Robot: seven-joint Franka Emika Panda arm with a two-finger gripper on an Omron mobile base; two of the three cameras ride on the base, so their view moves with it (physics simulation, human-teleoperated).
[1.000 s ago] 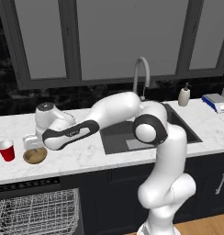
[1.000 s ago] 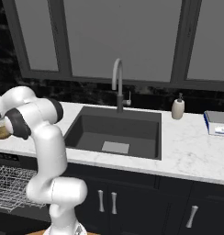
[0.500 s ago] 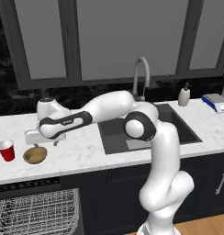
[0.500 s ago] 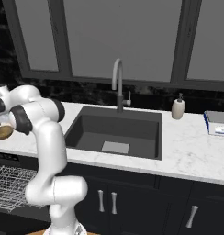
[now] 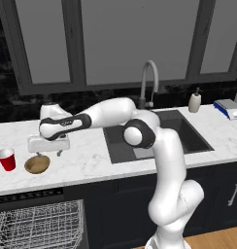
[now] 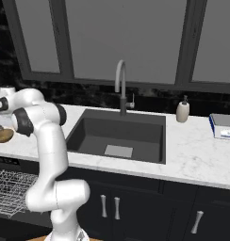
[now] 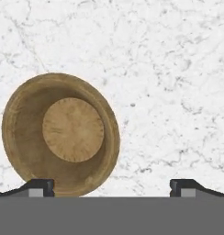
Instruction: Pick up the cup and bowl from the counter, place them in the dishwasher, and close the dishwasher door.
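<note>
The gripper (image 5: 48, 152) hangs released over the counter (image 5: 86, 160); the bowl (image 7: 61, 134) sits off-centre beneath one fingertip (image 7: 38, 187), ungrasped.

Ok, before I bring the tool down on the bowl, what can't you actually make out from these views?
- Tool: hand view shows its tips apart, but the bottom edge cuts them off.
- Bowl: the left tip covers part of its near rim, so contact is unclear. In the right base view the arm hides part of it.
- Dishwasher: the bottom frame edge cuts off the rack, and the door can't be made out.
- Cup: too small to see inside, left base view.
</note>
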